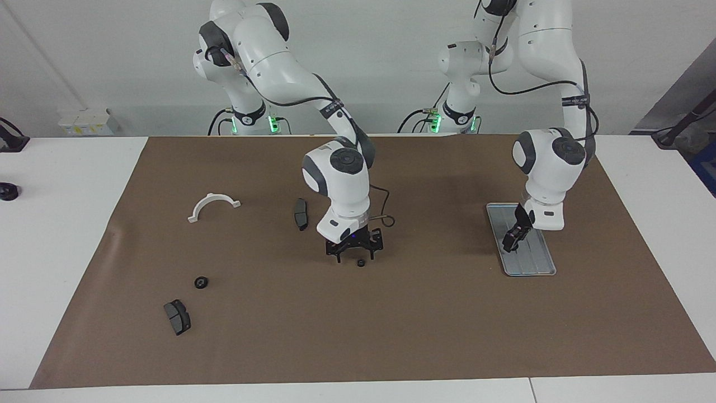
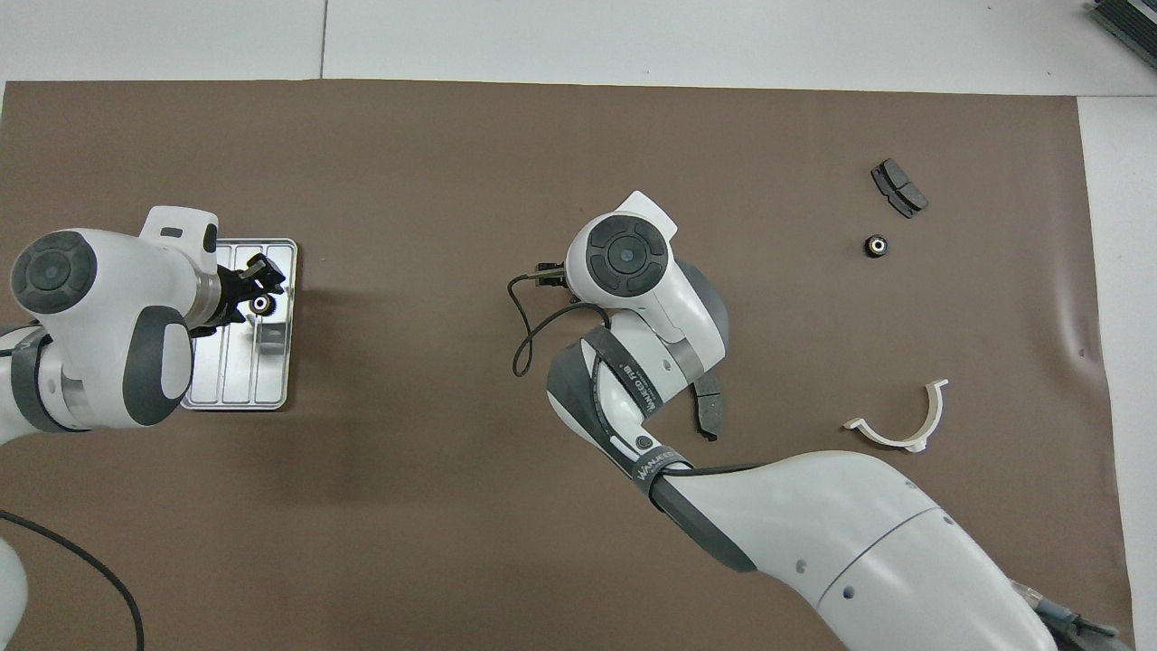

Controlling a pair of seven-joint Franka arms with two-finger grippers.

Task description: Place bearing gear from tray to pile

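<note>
We had the left end effector (image 1: 513, 242) down over the tray (image 1: 536, 267), with the bearing gear (image 2: 263, 304) lying on the tray directly at its fingertips; in the overhead view the gear sat just off the tips, toward the tray's end farther from the robots. The fingers had not yet closed on the gear and only stood around it. We judged this to be the pick-up step: the gear had not left the tray. The right end effector (image 1: 354, 253) hung low over the middle of the brown mat (image 1: 391, 336), its fingers spread, with a small dark gear (image 1: 361, 262) on the mat just below and beside it, not gripped. Toward the right arm's end of the desk (image 1: 67, 224), well apart from that end effector, lay another gear (image 1: 201, 282), a dark brake pad (image 1: 177, 317) and a white half-ring (image 1: 213, 205); a second brake pad (image 1: 301, 213) lay close beside the right arm's wrist. The next move, as we saw it, called for a firm close on the gear.
</note>
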